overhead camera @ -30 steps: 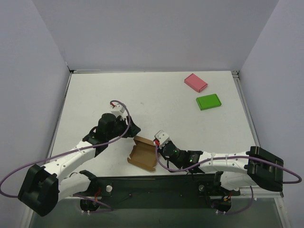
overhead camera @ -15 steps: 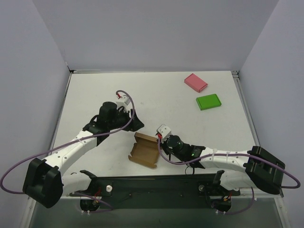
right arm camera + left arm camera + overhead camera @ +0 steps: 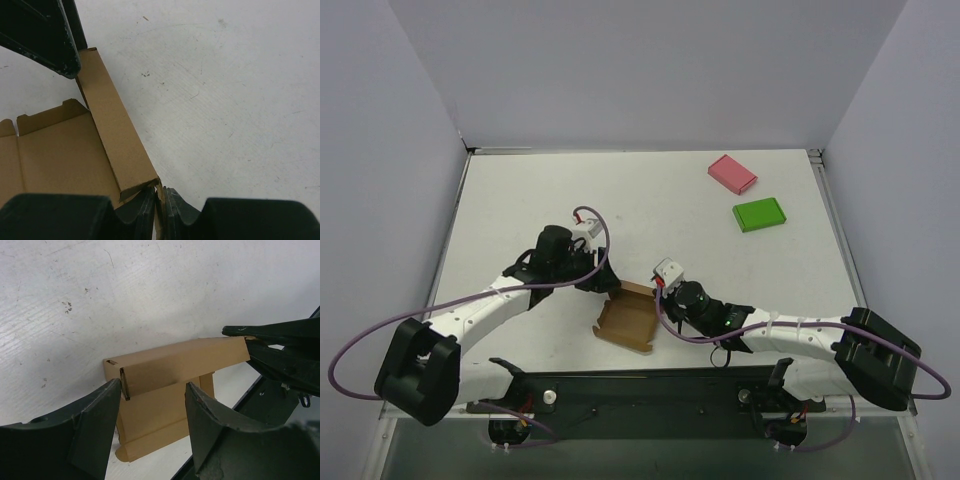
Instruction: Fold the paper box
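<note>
The paper box (image 3: pixel 628 318) is a brown die-cut cardboard sheet lying near the table's front edge, with its far wall folded up. In the left wrist view the raised wall (image 3: pixel 175 365) stands just ahead of my open left gripper (image 3: pixel 152 405), whose jaws straddle the box's left end. In the top view my left gripper (image 3: pixel 608 283) is at the box's far left corner. My right gripper (image 3: pixel 159 197) is shut on the wall's right end flap. In the top view my right gripper (image 3: pixel 660 297) is at the box's far right corner. The box floor (image 3: pixel 55 160) lies flat.
A pink flat box (image 3: pixel 732 173) and a green flat box (image 3: pixel 759 214) lie at the back right. White walls enclose the table. The black base rail (image 3: pixel 650 385) runs along the near edge just in front of the paper box.
My left gripper has moved slightly toward the near edge, up to the box's far left corner. My right gripper has shifted slightly away from me, still holding the flap.
</note>
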Controlling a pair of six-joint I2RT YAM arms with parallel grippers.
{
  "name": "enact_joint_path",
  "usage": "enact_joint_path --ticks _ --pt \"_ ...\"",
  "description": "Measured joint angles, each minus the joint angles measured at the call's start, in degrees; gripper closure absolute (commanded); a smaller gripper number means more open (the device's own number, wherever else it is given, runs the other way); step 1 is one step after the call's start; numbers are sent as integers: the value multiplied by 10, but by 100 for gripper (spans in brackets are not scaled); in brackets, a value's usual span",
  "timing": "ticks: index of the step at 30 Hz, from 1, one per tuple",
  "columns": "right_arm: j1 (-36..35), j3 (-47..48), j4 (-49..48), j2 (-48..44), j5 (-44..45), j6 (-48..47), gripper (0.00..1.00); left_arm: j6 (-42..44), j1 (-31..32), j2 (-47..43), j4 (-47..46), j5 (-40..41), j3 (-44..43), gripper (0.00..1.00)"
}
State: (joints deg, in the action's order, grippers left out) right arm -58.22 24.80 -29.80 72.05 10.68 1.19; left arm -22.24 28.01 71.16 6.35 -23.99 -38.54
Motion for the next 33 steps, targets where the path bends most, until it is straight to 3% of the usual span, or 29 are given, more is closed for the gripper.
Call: enact_joint_path --ticks 7,14,26,33 --pt "2 0 0 0 -5 0 86 0 0 27 0 -3 1 38" --pt "3 0 0 0 -9 0 86 0 -1 36 -5 -2 1 48" --pt "7 0 0 9 -11 0 86 -5 -4 45 -25 -3 2 48" --pt "8 0 1 13 -11 1 78 -10 -8 54 -44 -7 2 54"
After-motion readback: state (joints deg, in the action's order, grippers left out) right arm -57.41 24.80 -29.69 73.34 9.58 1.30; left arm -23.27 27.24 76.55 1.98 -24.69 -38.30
